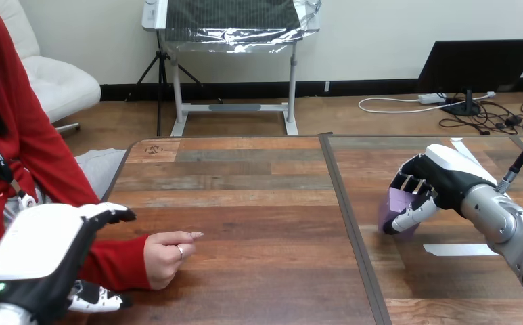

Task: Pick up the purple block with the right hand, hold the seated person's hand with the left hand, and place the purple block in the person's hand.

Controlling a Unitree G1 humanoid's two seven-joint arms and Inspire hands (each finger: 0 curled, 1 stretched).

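As right hand (441,179) clasps purple block (396,202) (fingers curled) — person's hand (167,256) rests.

I see a wooden desk (245,203) of mixed brown planks, split by a dark seam (350,217) running front to back. Right of the seam, a strip of white tape (460,249) lies flat on the wood.

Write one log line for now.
right hand: shut on purple block | left hand: open beside person's hand | person's hand: on table
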